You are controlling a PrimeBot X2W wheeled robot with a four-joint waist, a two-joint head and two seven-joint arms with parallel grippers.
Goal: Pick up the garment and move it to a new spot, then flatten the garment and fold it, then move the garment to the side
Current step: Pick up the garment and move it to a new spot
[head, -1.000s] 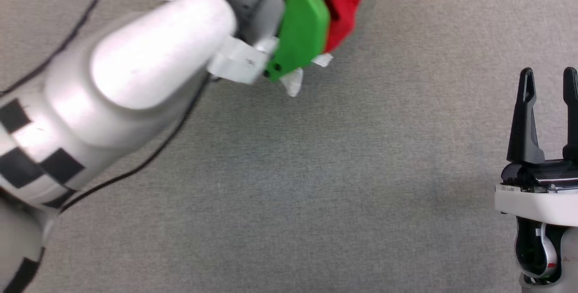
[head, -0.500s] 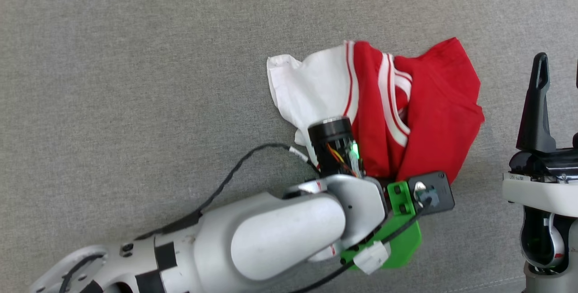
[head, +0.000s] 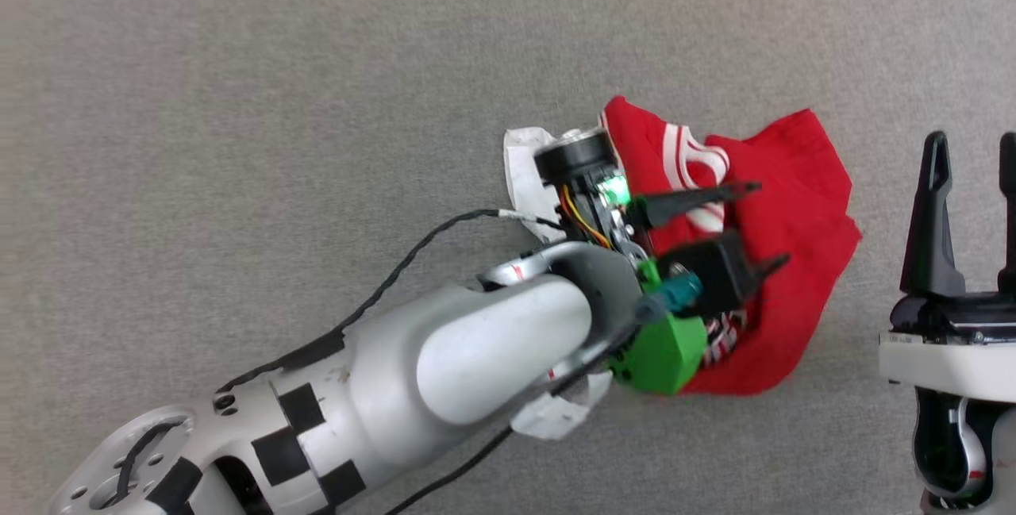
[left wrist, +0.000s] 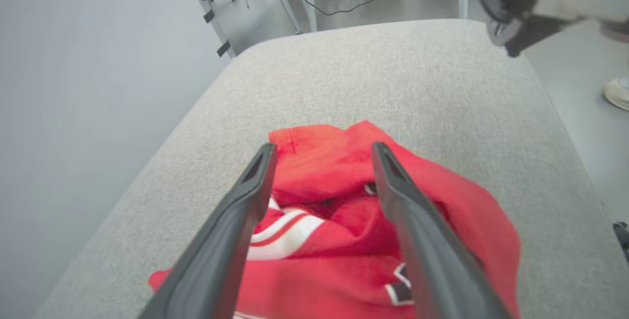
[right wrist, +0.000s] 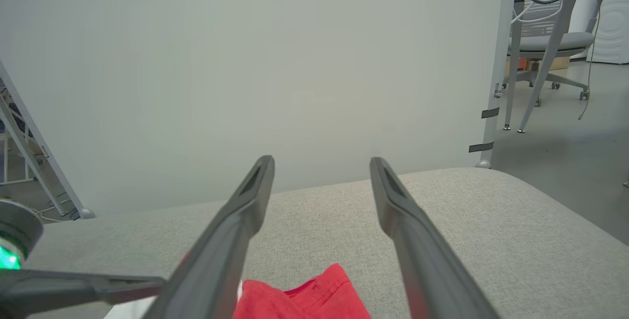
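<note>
**Head view.** The garment (head: 802, 205), a red jersey-style T-shirt, is shown crumpled in a heap on the grey cloth-covered table top, toward 3 o'clock from the centre of the view. Its long axis is laid from about 10 o'clock to 4 o'clock. A white sleeve (head: 520, 166) is seen at the 10 o'clock end and the red body at the 4 o'clock end. Which way the neck is turned cannot be told with certainty, the folds being tangled. The left gripper (head: 766, 223) is held over the heap, fingers directed toward 3 o'clock, jaws set apart, nothing clamped. The right gripper (head: 971, 151) is placed at 3 o'clock of the garment, near but apart from it, fingers toward 12 o'clock, jaws likewise apart and empty.

**Left wrist view.** Striped trim (left wrist: 282, 228) is seen between the spread fingers.
</note>
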